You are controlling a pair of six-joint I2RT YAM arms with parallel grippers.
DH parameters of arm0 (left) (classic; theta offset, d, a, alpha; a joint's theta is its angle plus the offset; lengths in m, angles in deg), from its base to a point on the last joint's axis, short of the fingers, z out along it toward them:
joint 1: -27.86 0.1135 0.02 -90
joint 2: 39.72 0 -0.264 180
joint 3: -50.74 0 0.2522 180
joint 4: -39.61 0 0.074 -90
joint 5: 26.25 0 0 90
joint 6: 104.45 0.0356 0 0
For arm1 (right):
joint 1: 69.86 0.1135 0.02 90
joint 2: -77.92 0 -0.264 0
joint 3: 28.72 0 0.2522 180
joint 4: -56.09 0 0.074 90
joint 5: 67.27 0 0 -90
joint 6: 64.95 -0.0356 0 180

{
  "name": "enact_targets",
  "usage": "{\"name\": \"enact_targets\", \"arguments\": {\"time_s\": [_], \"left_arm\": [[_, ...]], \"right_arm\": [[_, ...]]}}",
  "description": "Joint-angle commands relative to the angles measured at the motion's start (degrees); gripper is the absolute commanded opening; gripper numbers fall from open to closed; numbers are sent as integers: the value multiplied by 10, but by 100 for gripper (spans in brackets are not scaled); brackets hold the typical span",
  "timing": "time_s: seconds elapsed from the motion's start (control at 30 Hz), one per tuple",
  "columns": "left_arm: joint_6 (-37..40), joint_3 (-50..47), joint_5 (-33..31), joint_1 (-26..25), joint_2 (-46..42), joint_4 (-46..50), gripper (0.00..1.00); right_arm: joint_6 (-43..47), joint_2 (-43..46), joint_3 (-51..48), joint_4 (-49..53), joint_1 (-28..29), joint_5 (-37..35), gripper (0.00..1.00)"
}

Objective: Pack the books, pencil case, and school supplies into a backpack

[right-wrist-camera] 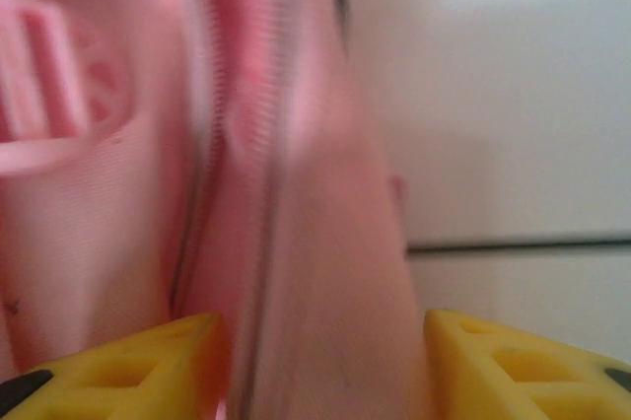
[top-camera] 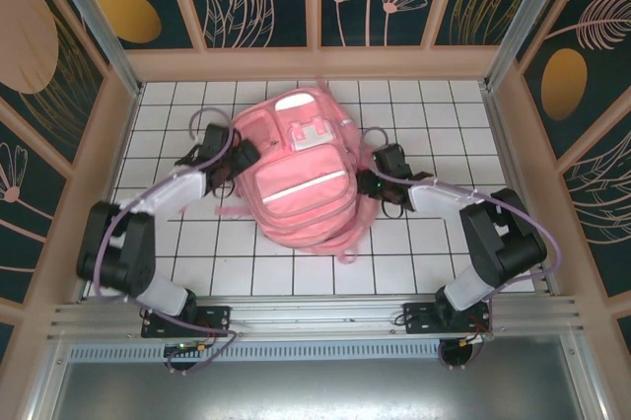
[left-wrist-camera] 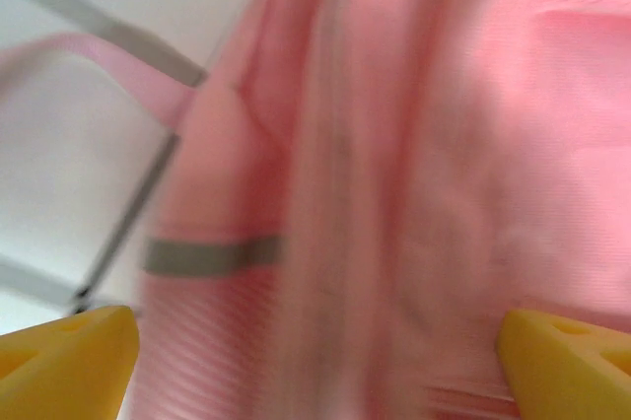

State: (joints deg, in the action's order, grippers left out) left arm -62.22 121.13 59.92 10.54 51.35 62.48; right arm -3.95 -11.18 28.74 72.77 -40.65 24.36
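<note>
The backpack (top-camera: pixel 304 183) lies flat at the middle of the table (top-camera: pixel 197 267), between both arms. The left gripper (top-camera: pixel 235 159) gapes wide against its side. The right gripper (right-wrist-camera: pixel 315 366) straddles a zipper fold (right-wrist-camera: pixel 246 193), and I cannot tell if it grips. The step is probably working the zip, and the next move needs a firm pinch.

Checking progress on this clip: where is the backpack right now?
In the top view the backpack lies at the middle of the table, the left gripper at its left side and the right gripper at its right.
</note>
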Motion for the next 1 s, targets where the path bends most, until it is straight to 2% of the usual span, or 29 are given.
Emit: {"name": "enact_targets", "arguments": {"time_s": [0.0,0.1,0.17,0.27,0.37,0.53,0.67,0.77,0.97], "left_arm": [[61,100,81,-9,65,-39,94],[97,198,83,-9,124,-2,93],[113,232,60,-9,121,16,94],[145,236,-4,-9,77,38,94],[170,218,-29,-10,16,61,94],[163,143,26,-17,-75,64,92],[181,112,27,-62,-109,92,98],[180,99,26,-96,-119,106,99],[122,86,49,-117,-122,127,99]], "right_arm": [[2,47,-33,-28,72,54,55],[12,72,-45,-77,131,111,54],[16,80,-34,-67,155,101,54],[15,109,-28,-25,145,60,54],[20,174,-43,0,121,44,53],[36,243,-41,61,82,18,52],[59,229,-21,105,55,9,52],[71,205,-12,107,46,15,52],[67,137,8,108,24,21,52]]}}
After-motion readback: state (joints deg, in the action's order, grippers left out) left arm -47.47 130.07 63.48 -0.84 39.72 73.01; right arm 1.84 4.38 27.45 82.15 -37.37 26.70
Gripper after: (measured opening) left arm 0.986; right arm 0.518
